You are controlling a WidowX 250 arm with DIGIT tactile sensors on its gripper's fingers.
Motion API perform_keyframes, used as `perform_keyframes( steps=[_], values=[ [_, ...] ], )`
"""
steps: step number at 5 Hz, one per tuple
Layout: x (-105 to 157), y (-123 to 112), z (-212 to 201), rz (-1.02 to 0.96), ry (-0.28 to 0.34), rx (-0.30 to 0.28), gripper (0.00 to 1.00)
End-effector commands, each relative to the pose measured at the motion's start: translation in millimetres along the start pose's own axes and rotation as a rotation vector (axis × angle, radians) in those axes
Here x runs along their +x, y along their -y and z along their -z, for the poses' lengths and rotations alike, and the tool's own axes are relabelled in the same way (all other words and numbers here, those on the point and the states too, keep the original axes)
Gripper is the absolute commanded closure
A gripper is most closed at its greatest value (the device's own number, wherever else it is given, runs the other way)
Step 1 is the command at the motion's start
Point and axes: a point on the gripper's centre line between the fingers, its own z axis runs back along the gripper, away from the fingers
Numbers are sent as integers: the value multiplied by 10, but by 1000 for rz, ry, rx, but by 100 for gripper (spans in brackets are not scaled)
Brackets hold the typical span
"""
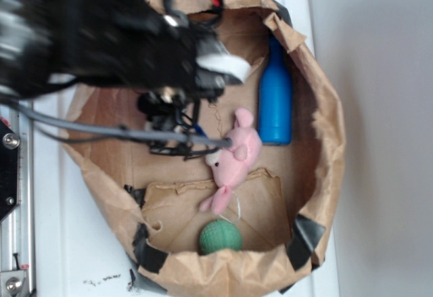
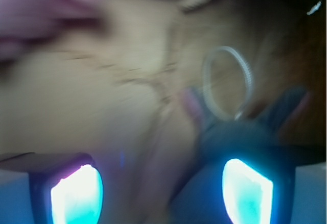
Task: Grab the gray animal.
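Blurred gray animal [image 2: 240, 132] near one pad of spread claw [image 2: 161, 191], hidden under arm outside

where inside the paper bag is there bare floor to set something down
Bare cardboard lies in the lower left of the paper bag, left of the green ball and below the gripper. A narrow strip runs right of the pink plush animal, below the blue bottle. The middle is crowded.

We see the small dark-gray plush mouse [image 2: 240, 137] only in the motion-blurred wrist view, partly covered by one glowing gripper pad [image 2: 248, 191]; in the exterior view the blurred black robot arm [image 1: 95, 33] hides it. The pink plush animal [image 2: 41, 9] is cut off at the wrist view's top-left corner
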Motion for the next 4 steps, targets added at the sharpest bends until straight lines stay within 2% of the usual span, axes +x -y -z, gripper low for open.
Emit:
perform_keyframes(
  steps=[1,2,3,4],
  values=[
    [-132,-179,-226,-31,33,-40,0],
    [-62,-357,6,-89,1,33,0],
    [84,-477,99,-138,7,57,0],
    [242,-428,163,-157,19,113,0]
  ],
)
